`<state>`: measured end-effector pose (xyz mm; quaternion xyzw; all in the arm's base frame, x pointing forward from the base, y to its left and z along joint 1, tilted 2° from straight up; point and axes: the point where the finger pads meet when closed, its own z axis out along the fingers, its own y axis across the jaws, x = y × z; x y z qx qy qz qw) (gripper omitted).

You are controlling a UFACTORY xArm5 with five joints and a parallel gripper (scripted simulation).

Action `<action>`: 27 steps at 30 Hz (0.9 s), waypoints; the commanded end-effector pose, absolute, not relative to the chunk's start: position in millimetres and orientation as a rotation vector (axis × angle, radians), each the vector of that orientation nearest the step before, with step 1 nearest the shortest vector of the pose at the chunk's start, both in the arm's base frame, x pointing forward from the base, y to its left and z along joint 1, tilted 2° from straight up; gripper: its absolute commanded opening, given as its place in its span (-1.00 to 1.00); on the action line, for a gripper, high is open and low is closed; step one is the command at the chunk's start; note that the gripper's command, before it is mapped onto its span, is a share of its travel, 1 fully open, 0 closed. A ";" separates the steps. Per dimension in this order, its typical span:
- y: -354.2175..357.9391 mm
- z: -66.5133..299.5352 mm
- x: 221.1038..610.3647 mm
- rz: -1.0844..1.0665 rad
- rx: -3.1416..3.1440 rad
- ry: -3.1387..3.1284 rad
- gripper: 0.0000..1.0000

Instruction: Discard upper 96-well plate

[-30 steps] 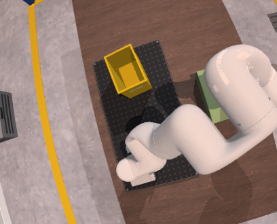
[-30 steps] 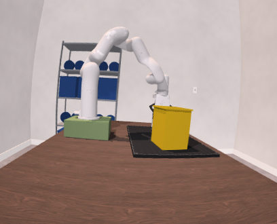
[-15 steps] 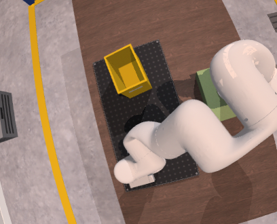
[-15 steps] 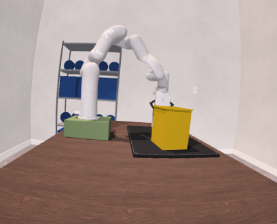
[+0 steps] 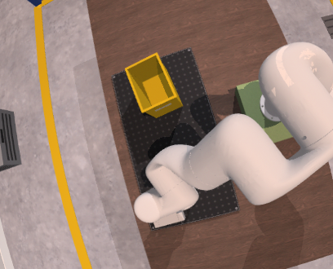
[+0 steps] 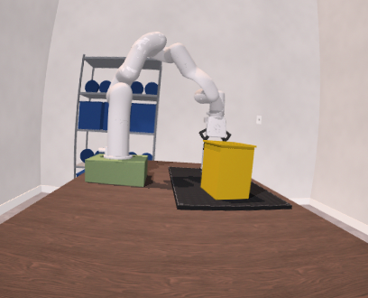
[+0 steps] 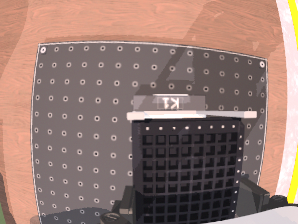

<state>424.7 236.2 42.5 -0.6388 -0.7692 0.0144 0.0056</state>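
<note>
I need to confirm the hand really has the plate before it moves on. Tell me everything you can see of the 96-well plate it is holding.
The 96-well plate is a black rectangular tray, seemingly plastic, its top a fine grid of small square wells. It lies flat and level, held by the hand, whose dark fingers press its two sides. It hangs above the perforated dark mat, over the pale rack labelled K1. Whether it still touches the rack cannot be told.

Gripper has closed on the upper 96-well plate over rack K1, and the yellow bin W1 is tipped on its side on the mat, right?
Not quite. The gripper is shut on the black 96-well plate above the K1 rack, as the wrist view shows. But the yellow bin W1 stands upright on the black mat, open end up; the exterior and top views both show that.
</note>
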 end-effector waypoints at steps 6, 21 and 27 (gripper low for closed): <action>236.8 54.9 426.3 0.040 -2.001 -2.409 -1.00; 236.8 79.9 427.1 0.039 -2.001 -2.409 -1.00; 236.8 86.6 427.4 0.039 -2.001 -2.409 -1.00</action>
